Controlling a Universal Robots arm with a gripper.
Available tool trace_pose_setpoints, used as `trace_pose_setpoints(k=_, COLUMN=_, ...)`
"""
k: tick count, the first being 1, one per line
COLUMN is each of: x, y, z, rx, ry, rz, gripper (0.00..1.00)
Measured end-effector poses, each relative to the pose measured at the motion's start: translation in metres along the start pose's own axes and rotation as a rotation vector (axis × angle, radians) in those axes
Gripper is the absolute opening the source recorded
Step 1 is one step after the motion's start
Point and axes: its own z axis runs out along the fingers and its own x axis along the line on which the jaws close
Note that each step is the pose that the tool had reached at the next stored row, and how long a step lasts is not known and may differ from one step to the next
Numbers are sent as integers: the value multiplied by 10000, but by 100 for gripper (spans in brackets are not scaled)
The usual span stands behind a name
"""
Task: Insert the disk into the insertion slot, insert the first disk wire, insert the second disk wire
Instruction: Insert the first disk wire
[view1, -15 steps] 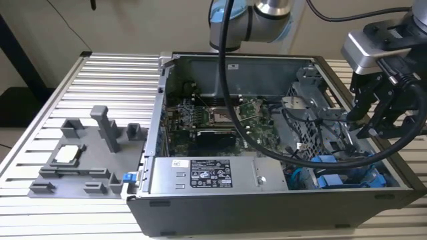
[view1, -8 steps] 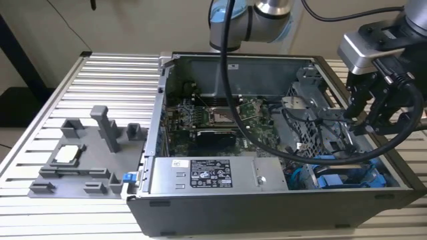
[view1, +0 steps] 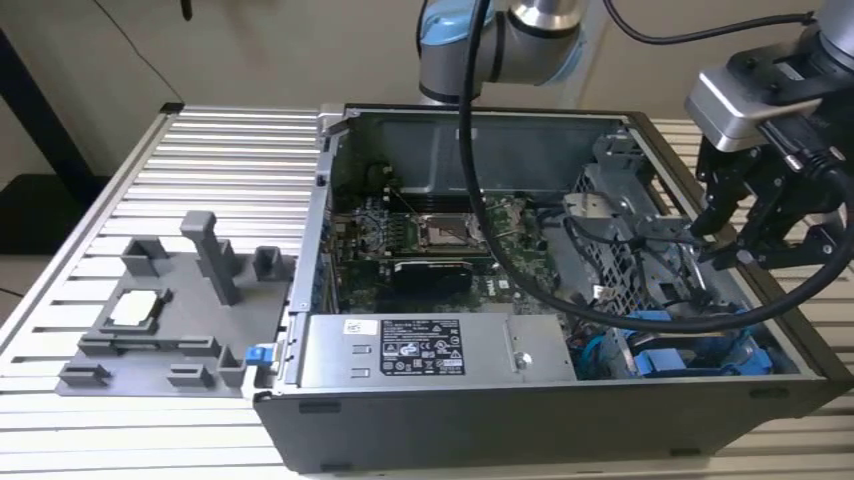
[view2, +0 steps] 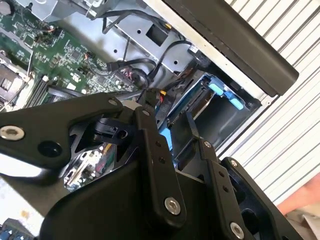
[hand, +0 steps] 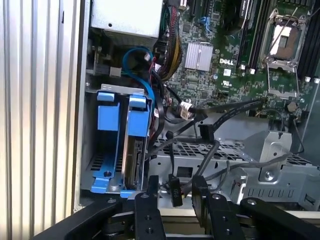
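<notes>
Released at the jaws: a clear gap between the two black fingers (hand: 151, 200) of the gripper (hand: 175, 181), seen in both wrist views. Within that gap, in the first wrist view, the plug of a black wire (hand: 174, 189) at the end of its lead; impossible to tell whether touched by either finger.

Just past the fingertips, the disk (hand: 133, 160), standing on edge in its blue frame (hand: 137, 106) and already seated in the slot (hand: 88, 145). Just beside it in the same bay, a second blue frame (hand: 107, 117).

Next to the bay, a perforated grey cage (hand: 235, 149), crossed by loose black cables. Beyond the cage, the green board (hand: 225, 75).

In the exterior view, poised over the side of the open case (view1: 534, 420) at the exterior view's right, above the cage. Down in the case's near corner on that side, the blue frames with the disk. Along the case's near wall, a labelled grey supply box (view1: 427, 352).

Under the case, the slatted bench (view1: 200, 150). Near the bench's edge at the exterior view's left, close beside the case, a grey fixture (view1: 174, 310) with upright posts.
</notes>
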Motion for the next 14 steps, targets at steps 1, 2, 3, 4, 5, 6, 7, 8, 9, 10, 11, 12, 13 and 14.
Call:
trace_pose_setpoints(k=1, x=2, y=-16, z=3, rx=-1, ry=-3, rz=-10, gripper=40)
trace_pose_setpoints(k=2, x=3, y=-21, z=5, rx=-2, ry=-4, rz=-17, gripper=40)
trace_pose_setpoints(k=3, x=3, y=-21, z=6, rx=-3, ry=-4, rz=-17, gripper=40)
trace_pose_setpoints(k=4, x=3, y=-21, z=6, rx=-2, ry=-3, rz=-17, gripper=40)
trace_pose_setpoints(k=5, x=3, y=-20, z=7, rx=-2, ry=-3, rz=-17, gripper=40)
trace_pose_setpoints(k=6, x=3, y=-19, z=8, rx=-2, ry=-4, rz=-18, gripper=40)
trace_pose_setpoints(k=7, x=3, y=-17, z=11, rx=-2, ry=-5, rz=-18, gripper=40)
trace_pose_setpoints(k=8, x=4, y=-14, z=14, rx=-1, ry=-6, rz=-18, gripper=40)
trace_pose_setpoints(k=9, x=4, y=-9, z=16, rx=-1, ry=-6, rz=-17, gripper=40)
trace_pose_setpoints(k=10, x=4, y=-5, z=18, rx=0, ry=-7, rz=-18, gripper=40)
trace_pose_setpoints(k=11, x=4, y=-3, z=19, rx=0, ry=-6, rz=-19, gripper=40)
trace_pose_setpoints(k=12, x=4, y=-2, z=19, rx=-1, ry=-4, rz=-20, gripper=40)
trace_pose_setpoints(k=13, x=3, y=-2, z=19, rx=-1, ry=-4, rz=-20, gripper=39)
trace_pose_setpoints(k=14, x=3, y=-2, z=19, rx=-1, ry=-4, rz=-19, gripper=39)
